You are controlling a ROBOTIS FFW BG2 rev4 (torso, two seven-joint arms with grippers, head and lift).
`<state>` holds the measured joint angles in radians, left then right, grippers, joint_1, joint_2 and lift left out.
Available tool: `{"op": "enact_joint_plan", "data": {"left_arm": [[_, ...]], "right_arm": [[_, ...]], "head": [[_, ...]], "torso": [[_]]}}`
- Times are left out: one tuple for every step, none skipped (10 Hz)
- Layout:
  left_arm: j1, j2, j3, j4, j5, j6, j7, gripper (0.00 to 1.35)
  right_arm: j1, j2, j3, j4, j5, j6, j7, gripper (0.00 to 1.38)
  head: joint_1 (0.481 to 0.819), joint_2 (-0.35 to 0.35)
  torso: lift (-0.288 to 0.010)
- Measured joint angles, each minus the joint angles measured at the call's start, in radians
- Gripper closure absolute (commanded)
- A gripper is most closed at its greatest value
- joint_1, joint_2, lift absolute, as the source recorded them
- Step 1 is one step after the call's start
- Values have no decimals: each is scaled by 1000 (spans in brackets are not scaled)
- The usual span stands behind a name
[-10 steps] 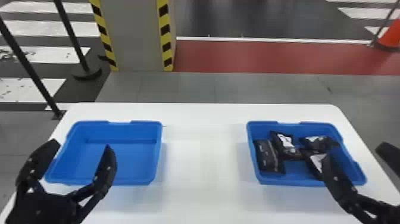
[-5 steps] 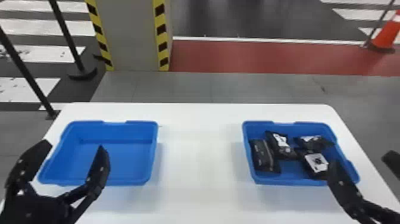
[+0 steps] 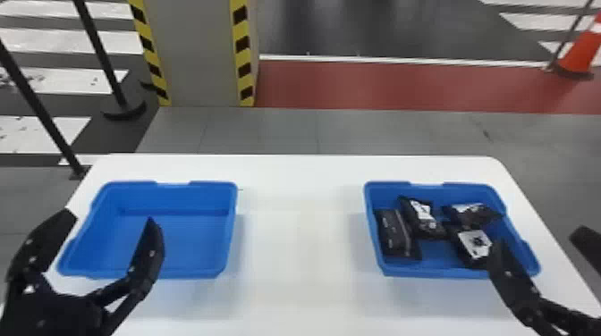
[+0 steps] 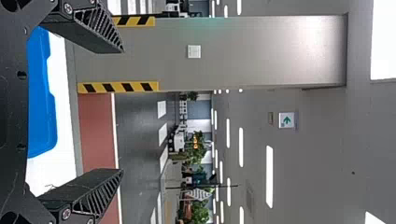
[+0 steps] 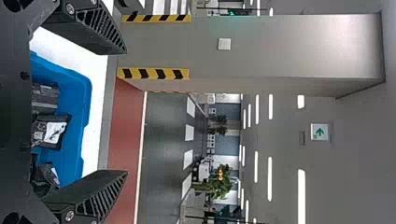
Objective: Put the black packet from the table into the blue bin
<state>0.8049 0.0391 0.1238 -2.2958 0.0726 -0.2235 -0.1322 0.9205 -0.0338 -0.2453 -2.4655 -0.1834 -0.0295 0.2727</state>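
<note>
Inside the right-hand blue bin (image 3: 433, 270) lie the black packets (image 3: 398, 234); the right pincer (image 3: 539, 239) and left pincer (image 3: 110, 217) have their fingers apart. To lift one packet, descend squarely over it, clear of the rim, then close gently.

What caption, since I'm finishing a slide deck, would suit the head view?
Four black packets in a rectangular blue plastic bin, a matching bin empty across the white table.

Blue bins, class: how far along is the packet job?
Looks done, if the right blue bin is the target: four black packets lie in it. In hand: nothing; left pincer and right pincer stand open. Remaining: perhaps every transfer, if the left blue bin, holding no packet, is the target.
</note>
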Motion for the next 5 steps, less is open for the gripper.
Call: {"op": "enact_joint_plan", "data": {"left_arm": [[0,0,0,0,0,-2,0,116],[0,0,0,0,0,-1,0,116],[-1,0,0,0,-1,0,0,116],[-1,0,0,-1,-1,0,0,116],[0,1,0,-2,-1,0,0,116]], "right_arm": [[0,0,0,-1,-1,0,-1,105],[-2,0,0,-2,0,2,0,105],[-6,0,0,-1,1,4,0,105],[-8,0,1,0,3,5,0,105],[-11,0,2,3,4,5,0,105]], "head": [[695,-22],[695,-22],[695,-22],[695,-21],[695,-21]], "torso": [[-110],[-110],[-110],[-110],[-110]]}}
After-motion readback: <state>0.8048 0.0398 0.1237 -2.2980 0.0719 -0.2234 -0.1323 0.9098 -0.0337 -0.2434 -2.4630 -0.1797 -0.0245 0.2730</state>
